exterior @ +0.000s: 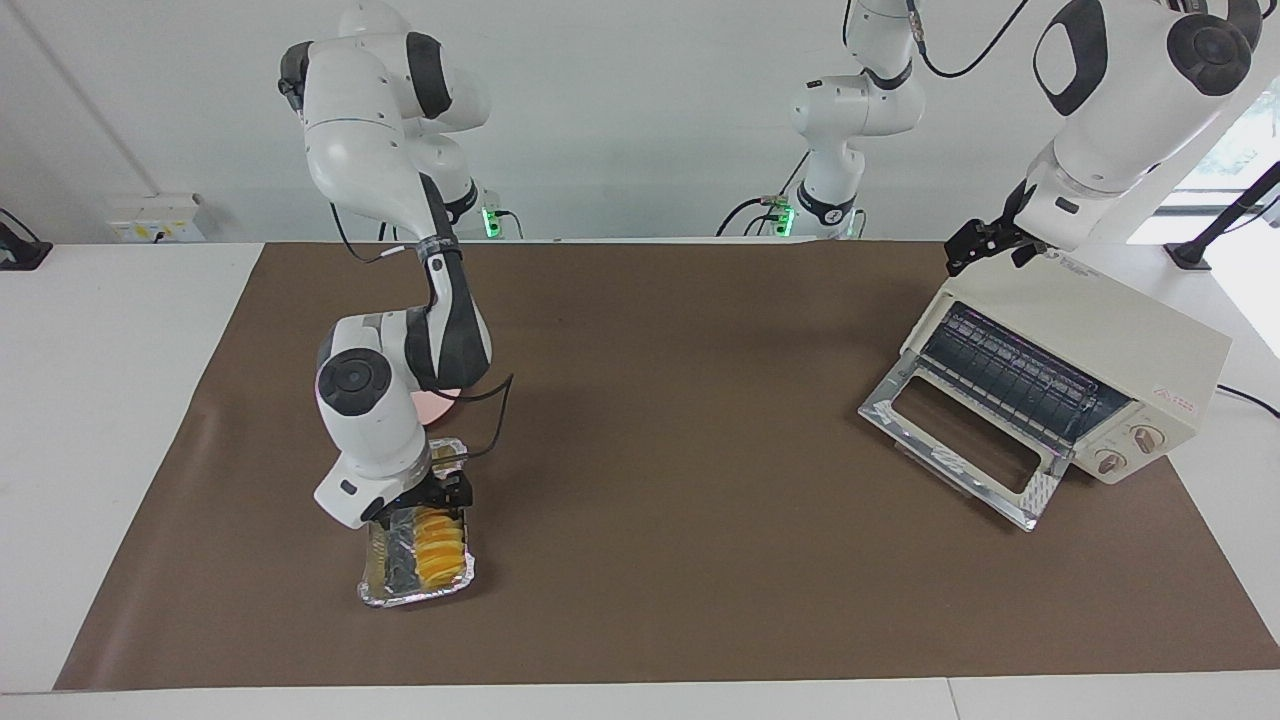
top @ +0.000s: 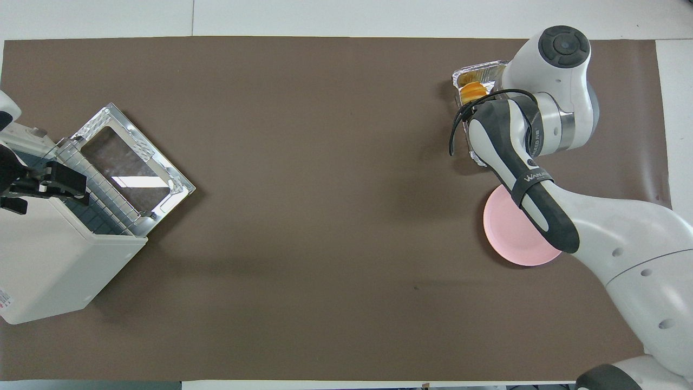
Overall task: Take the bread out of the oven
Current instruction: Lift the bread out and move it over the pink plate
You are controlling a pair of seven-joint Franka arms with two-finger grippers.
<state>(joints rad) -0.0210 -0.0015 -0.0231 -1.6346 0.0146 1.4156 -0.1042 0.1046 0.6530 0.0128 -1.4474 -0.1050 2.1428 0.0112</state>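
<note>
The bread (exterior: 442, 545) is a ridged golden-yellow loaf lying in a crinkled silver foil tray (exterior: 415, 592) at the right arm's end of the table. A bit of the bread also shows in the overhead view (top: 472, 91), mostly hidden under the arm. My right gripper (exterior: 425, 520) is down in the tray at the bread. The cream-white oven (exterior: 1085, 345) stands at the left arm's end with its glass door (exterior: 960, 440) dropped open and its wire rack bare. My left gripper (exterior: 975, 245) hovers over the oven's top edge; it also shows in the overhead view (top: 59, 181).
A round pink plate (top: 511, 233) lies beside the foil tray (top: 479, 70), nearer to the robots and partly under the right arm. A brown mat (exterior: 680, 400) covers the table. The oven (top: 54, 260) and its open door (top: 132, 157) reach toward the table's middle.
</note>
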